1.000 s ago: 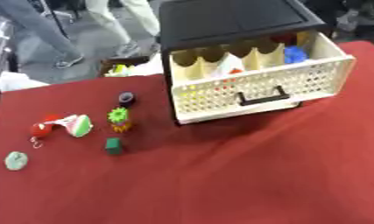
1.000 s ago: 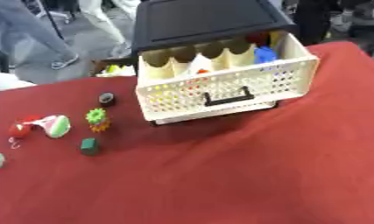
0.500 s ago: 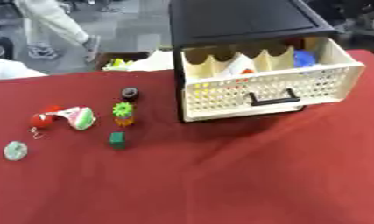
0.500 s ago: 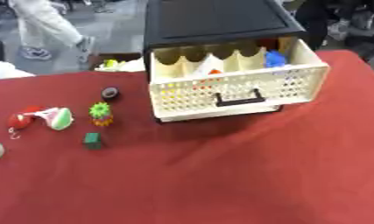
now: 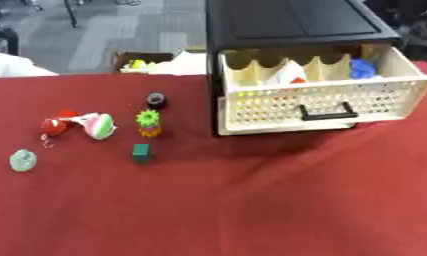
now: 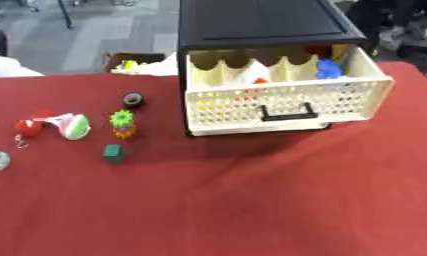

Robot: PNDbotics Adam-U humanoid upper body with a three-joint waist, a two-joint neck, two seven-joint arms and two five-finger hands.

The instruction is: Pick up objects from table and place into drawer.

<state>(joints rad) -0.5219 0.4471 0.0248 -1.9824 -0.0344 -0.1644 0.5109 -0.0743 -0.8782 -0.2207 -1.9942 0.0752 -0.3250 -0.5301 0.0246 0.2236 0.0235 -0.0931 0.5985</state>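
A cream lattice drawer (image 5: 321, 102) with a black handle stands pulled out of a black cabinet (image 5: 295, 22); several items lie inside, among them a blue one (image 5: 363, 69) and a white and red one (image 5: 288, 75). On the red cloth to its left lie a small black ring (image 5: 156, 99), a green and yellow spiky toy (image 5: 148, 123), a dark green block (image 5: 141, 152), a white, green and pink toy (image 5: 96, 125), a red ball (image 5: 52, 126) and a pale green round piece (image 5: 22, 160). Neither hand shows in either view.
The red tablecloth (image 5: 251, 210) spreads wide in front of the drawer. Behind the table's far edge stands a box (image 5: 151, 61) with yellow and white things in it. Grey floor lies beyond.
The whole picture has shifted and levelled, so the camera has moved. The things on the cloth keep their places relative to one another.
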